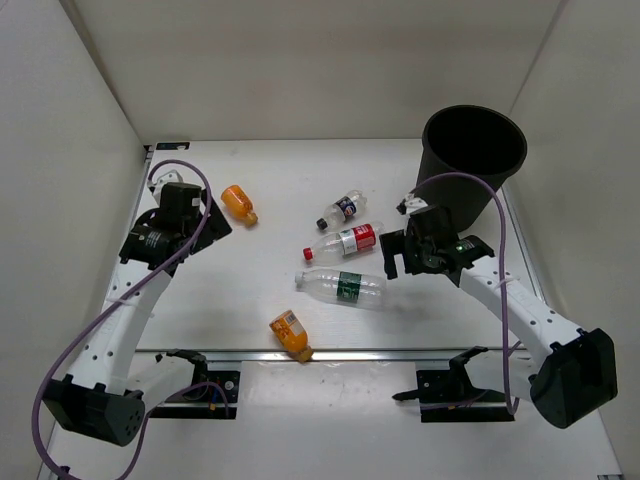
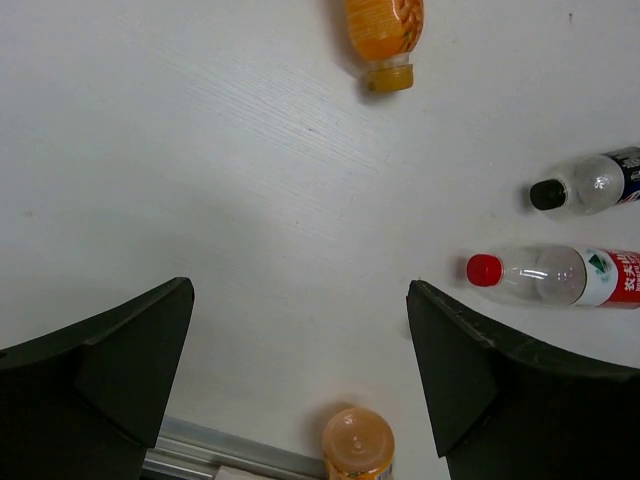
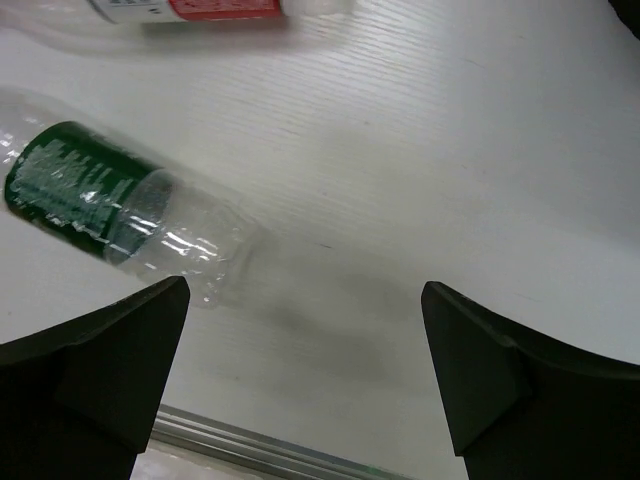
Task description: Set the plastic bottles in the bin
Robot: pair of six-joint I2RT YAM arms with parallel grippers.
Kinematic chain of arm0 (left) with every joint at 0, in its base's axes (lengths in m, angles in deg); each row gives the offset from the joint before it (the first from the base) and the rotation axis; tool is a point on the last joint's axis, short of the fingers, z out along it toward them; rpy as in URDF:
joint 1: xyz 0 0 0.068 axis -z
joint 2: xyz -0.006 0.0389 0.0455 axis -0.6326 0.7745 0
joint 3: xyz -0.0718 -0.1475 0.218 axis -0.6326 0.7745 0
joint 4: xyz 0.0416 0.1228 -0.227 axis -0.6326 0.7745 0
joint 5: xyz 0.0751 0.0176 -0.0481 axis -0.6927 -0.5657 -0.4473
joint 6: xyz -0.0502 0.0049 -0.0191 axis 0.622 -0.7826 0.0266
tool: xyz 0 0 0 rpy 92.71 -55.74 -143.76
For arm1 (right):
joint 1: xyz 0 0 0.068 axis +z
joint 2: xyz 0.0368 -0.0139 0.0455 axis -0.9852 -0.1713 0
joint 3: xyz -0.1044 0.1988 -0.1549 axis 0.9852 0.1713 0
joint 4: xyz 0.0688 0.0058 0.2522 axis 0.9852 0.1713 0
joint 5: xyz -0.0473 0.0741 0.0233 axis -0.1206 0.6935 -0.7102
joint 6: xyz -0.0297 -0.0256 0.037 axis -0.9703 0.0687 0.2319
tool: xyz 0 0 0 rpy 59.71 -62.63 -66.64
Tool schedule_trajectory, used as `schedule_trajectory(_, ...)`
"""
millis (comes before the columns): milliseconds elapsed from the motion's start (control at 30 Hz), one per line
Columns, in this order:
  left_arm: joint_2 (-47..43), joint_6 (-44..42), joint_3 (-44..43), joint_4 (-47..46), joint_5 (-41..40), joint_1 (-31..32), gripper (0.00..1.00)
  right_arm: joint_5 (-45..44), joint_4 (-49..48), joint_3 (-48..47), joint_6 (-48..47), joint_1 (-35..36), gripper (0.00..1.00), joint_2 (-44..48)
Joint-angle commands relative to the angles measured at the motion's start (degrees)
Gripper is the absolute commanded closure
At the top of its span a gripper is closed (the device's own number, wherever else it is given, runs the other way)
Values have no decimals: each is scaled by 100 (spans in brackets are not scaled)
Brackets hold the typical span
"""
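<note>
Right wrist: hovering right gripper wide open, empty, green-label bottle lying at 10 o'clock outside the jaws, bin sitting at 1 o'clock top-down, risking off-centre closing nudging that round bottle away.

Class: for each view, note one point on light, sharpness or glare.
Top external: even light, the bin inside reads pure black. Left wrist: table grain sharp, fingers dark. Right wrist: red bottle blurred, green bottle glinting, soft shadow beside it.
</note>
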Motion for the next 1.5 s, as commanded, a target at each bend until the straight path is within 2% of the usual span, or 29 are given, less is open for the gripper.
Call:
schedule_trajectory(0, -212, -56, 1, 315, 44, -9, 1, 129, 40, -398, -441, 300, 1, -93)
schedule_trajectory(100, -362, -4, 281, 298, -35, -26, 2, 462, -169, -460, -688, 634, 1, -128)
schedule_trajectory(200, -450, -39, 571, 88, 316, -97, 2, 1313, -600, -373, -1136, 941, 1, -120)
schedule_trajectory(333, -380, 14, 844, 87, 395, 140, 2, 1475, -1066, -407, -1373, 1161, 1, -478)
schedule_trajectory(533, -459, -153, 1038, -27, 527, 35, 1, 1956, -1700, -136, -1875, 1092, 1, -953)
schedule_trajectory(833, -608, -355, 1170, -124, 572, 8, 1, 1984, -2078, 383, -1972, 1302, 1, -1499)
schedule_trajectory(1067, -626, -443, 1310, -221, 598, -62, 2, 1142, -2175, 374, -1954, 1592, 4, -1974)
schedule_trajectory(1133, -582, -469, 1249, -247, 554, -53, 1, 1087, -2219, 410, -1989, 1689, 12, -1948)
schedule_trajectory(1167, -591, -487, 1231, -238, 563, -70, 1, 1044, -2236, 392, -2016, 1732, 23, -1887)
schedule_trajectory(1200, -530, -539, 1214, -230, 545, -105, 1, 870, -2236, 392, -1946, 1820, 52, -1790)
schedule_trajectory(1233, -520, -531, 1162, -247, 528, -79, 1, 833, -2210, 436, -1946, 1873, 57, -1598)
schedule_trajectory(1267, -529, -548, 1161, -256, 493, -44, 1, 824, -2097, 462, -2007, 1934, 51, -1526)
schedule_trajectory(1333, -477, -592, 1152, -299, 475, -79, 2, 955, -1703, 209, -2007, 2031, 49, -1106)
schedule_trajectory(1467, -362, -645, 1117, -475, 589, -140, 2, 1131, -1059, -389, -2174, 2155, 53, -219)
